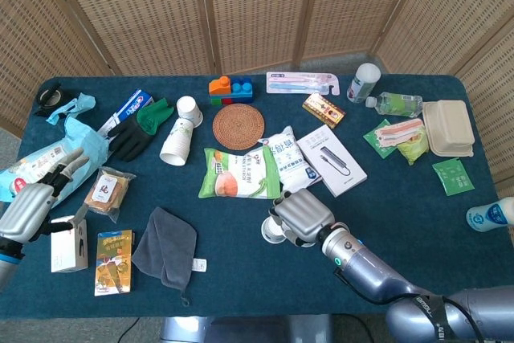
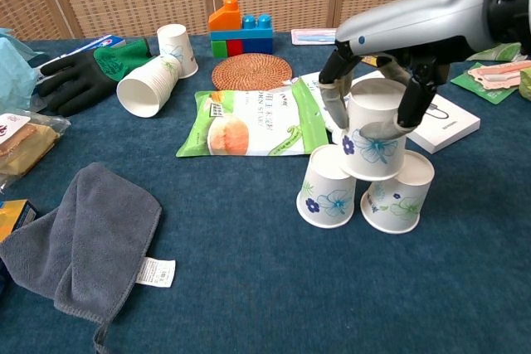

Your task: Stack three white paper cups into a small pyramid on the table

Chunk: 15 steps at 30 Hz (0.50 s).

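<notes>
Two upturned white paper cups with blue flowers stand side by side on the blue table, the left cup (image 2: 328, 186) and the right cup (image 2: 401, 191). A third cup (image 2: 372, 128) sits upside down across their tops, gripped from above by my right hand (image 2: 375, 80), fingers on both sides of it. From the head view the right hand (image 1: 300, 214) covers most of the cups; only the left cup (image 1: 275, 230) shows. My left hand (image 1: 30, 202) hovers at the far left edge, fingers apart, holding nothing.
A green snack bag (image 2: 242, 122), a white packet (image 2: 328, 94) and a white box (image 2: 448, 122) lie just behind the cups. A grey cloth (image 2: 83, 238) lies front left. A stack of spare cups (image 2: 151, 80), a black-green glove (image 2: 79, 76), a woven coaster (image 2: 250, 70) and toy blocks (image 2: 241, 29) sit farther back.
</notes>
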### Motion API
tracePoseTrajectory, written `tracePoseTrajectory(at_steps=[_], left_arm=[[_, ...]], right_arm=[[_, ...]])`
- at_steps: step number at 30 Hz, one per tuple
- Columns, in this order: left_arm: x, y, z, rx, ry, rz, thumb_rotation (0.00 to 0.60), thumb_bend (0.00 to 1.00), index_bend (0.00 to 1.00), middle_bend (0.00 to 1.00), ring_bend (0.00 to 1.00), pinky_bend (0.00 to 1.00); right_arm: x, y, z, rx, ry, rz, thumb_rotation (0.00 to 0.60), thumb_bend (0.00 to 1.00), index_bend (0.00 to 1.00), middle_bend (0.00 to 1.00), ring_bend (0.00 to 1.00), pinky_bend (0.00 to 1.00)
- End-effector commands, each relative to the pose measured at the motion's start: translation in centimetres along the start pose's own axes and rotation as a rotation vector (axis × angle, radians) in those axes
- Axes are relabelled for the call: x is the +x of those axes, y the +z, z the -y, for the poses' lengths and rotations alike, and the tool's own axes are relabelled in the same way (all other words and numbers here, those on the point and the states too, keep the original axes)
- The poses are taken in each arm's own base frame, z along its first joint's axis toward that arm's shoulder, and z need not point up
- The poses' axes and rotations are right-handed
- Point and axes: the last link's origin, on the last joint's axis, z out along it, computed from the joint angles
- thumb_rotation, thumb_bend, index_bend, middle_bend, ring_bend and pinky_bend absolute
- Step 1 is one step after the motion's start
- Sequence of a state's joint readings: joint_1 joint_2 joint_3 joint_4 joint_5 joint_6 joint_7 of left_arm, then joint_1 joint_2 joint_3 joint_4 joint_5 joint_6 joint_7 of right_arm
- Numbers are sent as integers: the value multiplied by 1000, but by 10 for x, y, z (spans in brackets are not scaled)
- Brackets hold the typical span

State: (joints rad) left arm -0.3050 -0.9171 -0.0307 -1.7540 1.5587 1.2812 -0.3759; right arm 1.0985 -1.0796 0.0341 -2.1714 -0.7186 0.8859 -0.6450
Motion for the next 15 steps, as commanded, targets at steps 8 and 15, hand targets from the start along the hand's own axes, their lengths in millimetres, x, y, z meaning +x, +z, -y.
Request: tracePoseTrajectory(at_steps=[8,15], left_arm=[[1,0,-2,-8,2,-2,600,470,24,0,0,289],[1,0,-1,-5,0,-4,600,469,24,0,0,289]], right_arm=[[-1,-1,0,4,6,-2,600,424,445,371,237,627],[-1,-2,-1,1,5,3,600,414,412,345,212,600]])
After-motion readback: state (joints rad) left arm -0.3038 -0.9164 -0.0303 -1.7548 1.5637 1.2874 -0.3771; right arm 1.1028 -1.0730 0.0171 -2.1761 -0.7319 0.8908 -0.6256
